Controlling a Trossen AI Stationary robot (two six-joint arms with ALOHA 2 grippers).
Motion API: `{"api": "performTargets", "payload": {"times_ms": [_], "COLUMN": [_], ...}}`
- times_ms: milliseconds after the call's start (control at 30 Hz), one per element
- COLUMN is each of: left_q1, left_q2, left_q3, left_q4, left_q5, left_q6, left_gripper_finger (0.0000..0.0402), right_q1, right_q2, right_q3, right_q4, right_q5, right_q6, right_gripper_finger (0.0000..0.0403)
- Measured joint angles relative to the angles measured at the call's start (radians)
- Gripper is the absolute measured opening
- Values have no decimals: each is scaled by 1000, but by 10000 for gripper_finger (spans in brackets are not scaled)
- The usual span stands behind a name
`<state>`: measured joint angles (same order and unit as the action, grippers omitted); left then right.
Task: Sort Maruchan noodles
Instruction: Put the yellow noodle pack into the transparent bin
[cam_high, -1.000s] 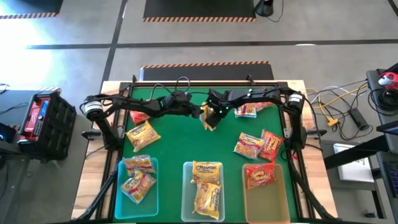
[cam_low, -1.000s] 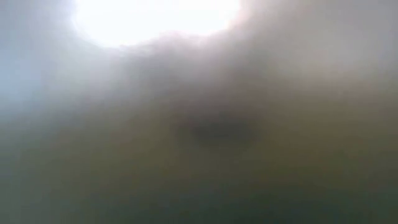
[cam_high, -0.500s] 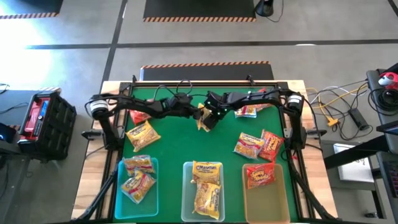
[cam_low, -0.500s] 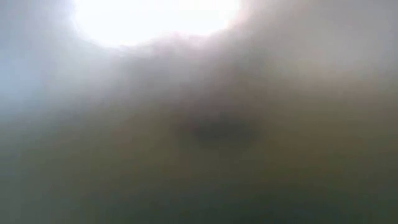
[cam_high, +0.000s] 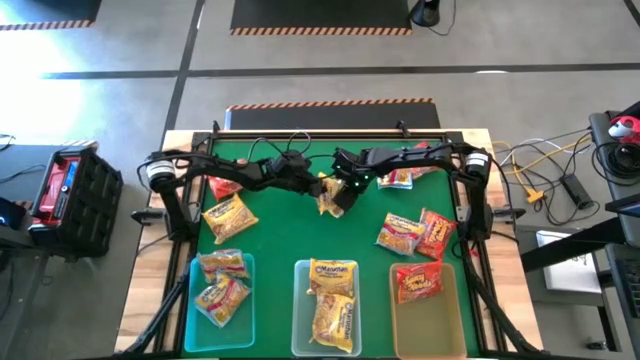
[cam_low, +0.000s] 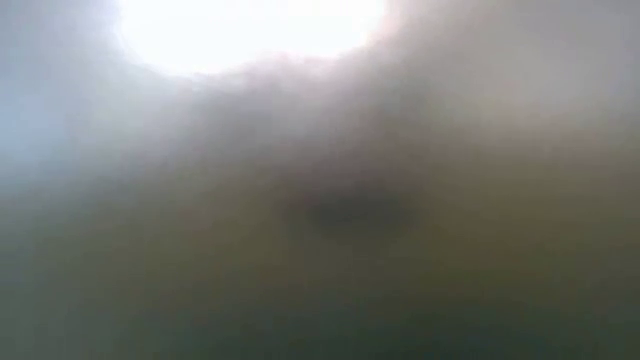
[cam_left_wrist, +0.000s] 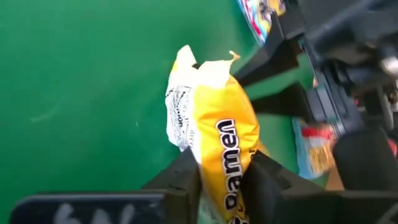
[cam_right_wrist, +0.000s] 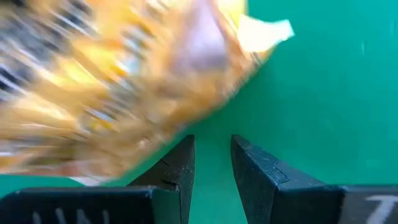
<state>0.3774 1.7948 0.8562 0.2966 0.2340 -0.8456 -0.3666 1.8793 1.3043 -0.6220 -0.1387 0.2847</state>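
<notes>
Yellow packet (cam_left_wrist: 217, 140) sits between the two fingers of my left hand (cam_left_wrist: 221, 177), upper middle of the high view, over the green bench (cam_high: 290, 230). Fingers pressed against both faces of the wrapper, pinching it; "Ramen" print legible, crimped end pointing away from the wrist.

Change: a second ago my left fingers stood wider beside this packet; now they have clamped in on it. Packet has shifted slightly left in the high view, toward my left arm.

My right hand (cam_right_wrist: 211, 165) just beside, coming in from the upper right. Its fingers stand a narrow gap apart with only green bench showing between the tips; the packet blurs past above them, and I cannot tell if they touch it. Its gap reads the same as before.

Outward: one orange-yellow packet (cam_high: 229, 216) loose at left centre. A red-edged one (cam_high: 224, 187) under my left arm, mostly hidden. Pale packet (cam_high: 396, 178) at upper right under my right arm. Two more at right centre, yellow (cam_high: 399, 234) touching red (cam_high: 435, 235).

Bottom edge, three bins unchanged: left bin (cam_high: 194, 292) with two orange-yellow packets, middle bin (cam_high: 299, 310) with two yellow, right bin (cam_high: 425, 325) with one red.

Low view: fogged, nothing readable.
</notes>
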Motion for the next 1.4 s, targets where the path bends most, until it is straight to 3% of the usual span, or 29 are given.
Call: {"api": "performTargets", "payload": {"times_ms": [133, 333, 567, 733, 967, 1067, 1233, 1400], "left_q1": [1, 6, 1, -39, -327, -497, -734, -829], "left_q2": [-33, -161, -400, -615, -867, -913, -901, -817], "left_q3": [-1, -3, -3, -3, -3, -2, -2, -2], "left_q4": [-88, -309, -570, -776, -956, -954, -920, -818], "left_q5": [23, 39, 61, 184, 194, 102, -83, -190], "left_q6": [35, 158, 277, 304, 182, 78, -28, -3], "left_gripper_finger": [34, 16, 15, 15, 15, 15, 15, 15], "right_q1": [-3, -6, -5, 1, 51, 84, 154, 237], "right_q2": [-20, -77, -113, -141, -164, -164, -164, -165], "right_q3": [0, 0, 0, 0, 1, 1, 1, 1], "right_q4": [-44, -80, -88, -90, -78, -76, -49, 10], "right_q5": [0, 0, 0, 0, -3, -2, -28, -98], "right_q6": [-9, -8, 15, 53, 112, 116, 122, 119], "right_gripper_finger": [93, 93, 93, 93, 93, 93, 93, 93]}}
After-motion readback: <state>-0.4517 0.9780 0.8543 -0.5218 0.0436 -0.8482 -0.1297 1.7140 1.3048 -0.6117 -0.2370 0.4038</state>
